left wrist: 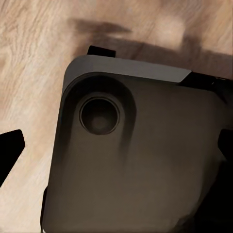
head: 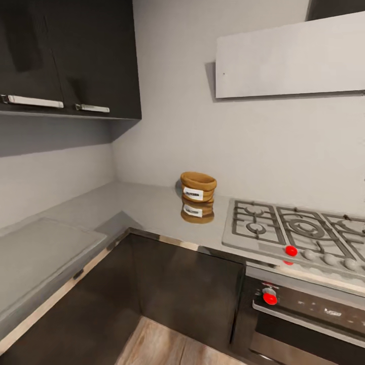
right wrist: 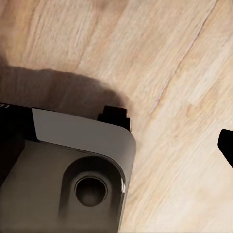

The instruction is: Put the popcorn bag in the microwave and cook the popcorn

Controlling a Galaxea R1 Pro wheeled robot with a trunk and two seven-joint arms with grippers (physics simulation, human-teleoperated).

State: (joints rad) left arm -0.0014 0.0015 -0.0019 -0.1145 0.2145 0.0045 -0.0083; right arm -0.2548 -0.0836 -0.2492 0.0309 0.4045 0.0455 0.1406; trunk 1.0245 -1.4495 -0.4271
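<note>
The popcorn bag (head: 198,186), a squat brown burlap sack with a rolled rim and a white label, stands on the grey countertop (head: 137,205) in the corner, just left of the gas hob. Its mirror image shows in the glossy slab below it. Its contents are hidden by the rim. The microwave is out of view. My left gripper (left wrist: 117,148) hangs open over my own grey base (left wrist: 141,170), with dark fingertips (left wrist: 10,148) at both picture edges. My right gripper (right wrist: 119,145) is also open, with one dark fingertip (right wrist: 226,144) over the wooden floor (right wrist: 170,73).
A steel gas hob (head: 299,230) with one red knob sits right of the bag, over a dark built-in oven (head: 309,317). A white slanted hood (head: 289,56) hangs above. Dark upper cabinets (head: 71,56) overhang the left counter run. Dark cabinet fronts (head: 187,289) enclose a floor corner.
</note>
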